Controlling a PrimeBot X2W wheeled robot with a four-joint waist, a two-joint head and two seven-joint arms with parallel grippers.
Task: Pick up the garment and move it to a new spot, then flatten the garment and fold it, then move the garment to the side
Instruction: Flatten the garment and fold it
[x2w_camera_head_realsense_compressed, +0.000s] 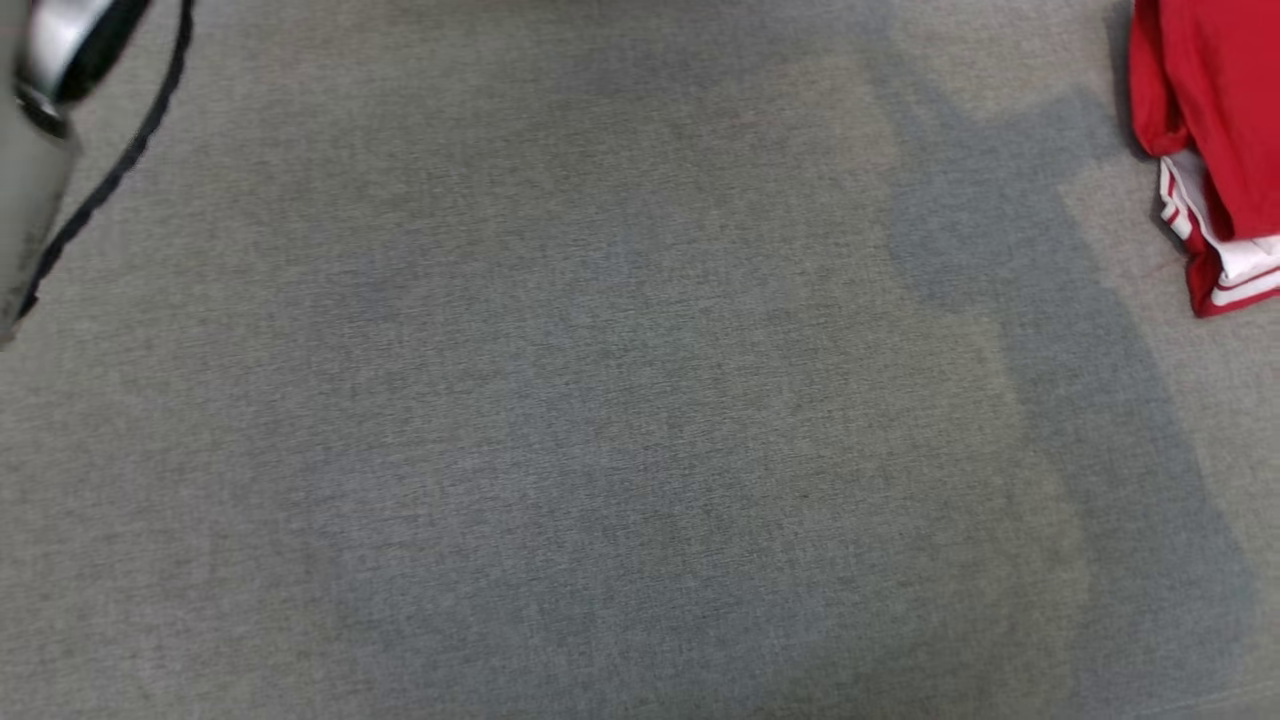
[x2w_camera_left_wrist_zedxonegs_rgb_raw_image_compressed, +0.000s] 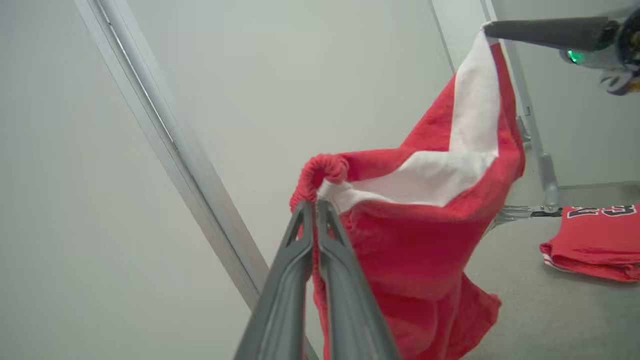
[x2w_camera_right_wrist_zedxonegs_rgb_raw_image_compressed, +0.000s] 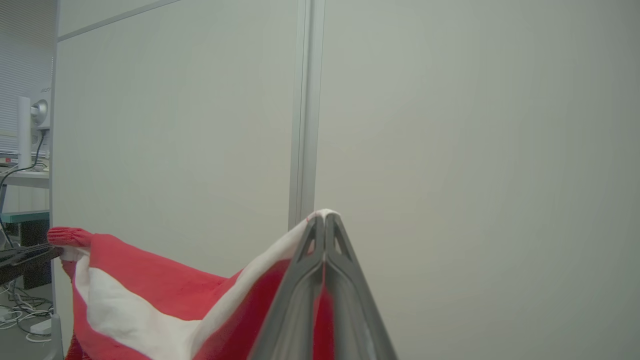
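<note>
The garment (x2w_camera_left_wrist_zedxonegs_rgb_raw_image_compressed: 425, 240) is red with a broad white band and hangs in the air, stretched between my two grippers. In the left wrist view my left gripper (x2w_camera_left_wrist_zedxonegs_rgb_raw_image_compressed: 316, 201) is shut on a bunched red ribbed edge of it. My right gripper (x2w_camera_left_wrist_zedxonegs_rgb_raw_image_compressed: 487, 27) pinches the white corner at the upper right. In the right wrist view my right gripper (x2w_camera_right_wrist_zedxonegs_rgb_raw_image_compressed: 325, 216) is shut on that white edge, and the garment (x2w_camera_right_wrist_zedxonegs_rgb_raw_image_compressed: 140, 295) sags leftward to my left gripper (x2w_camera_right_wrist_zedxonegs_rgb_raw_image_compressed: 52, 250). My pale left forearm (x2w_camera_head_realsense_compressed: 40, 150) with a black cable crosses the head view's upper left corner.
A grey fabric surface (x2w_camera_head_realsense_compressed: 600, 400) spreads below, with a dark shadow across its right side. A folded red jersey (x2w_camera_left_wrist_zedxonegs_rgb_raw_image_compressed: 595, 240) with white striped trim lies on it, at the far right edge in the head view (x2w_camera_head_realsense_compressed: 1210, 130). Pale wall panels with a metal strip (x2w_camera_left_wrist_zedxonegs_rgb_raw_image_compressed: 165, 140) stand behind.
</note>
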